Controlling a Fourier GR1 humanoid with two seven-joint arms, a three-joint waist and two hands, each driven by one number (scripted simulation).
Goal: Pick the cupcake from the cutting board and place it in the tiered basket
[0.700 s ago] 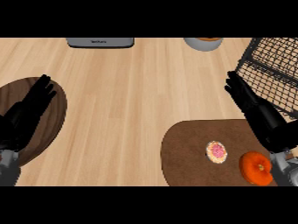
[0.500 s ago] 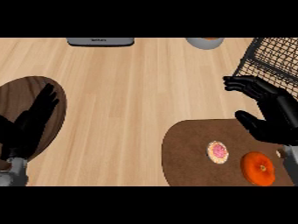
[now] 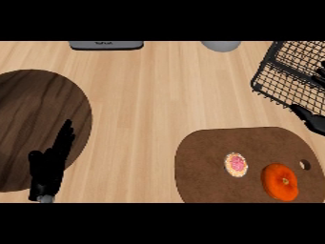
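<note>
- cupcake: small, pink top with a pale rim, sitting upright near the middle of the board, seen pretty much from straight above
- cutting board: dark brown, rounded, little hole by its right edge, lying flat at the near right
- tiered basket: black wire mesh, far right, apart from the board

A dark wooden plate is lying at the counter's left, an orange sitting well apart at lower right.
</note>
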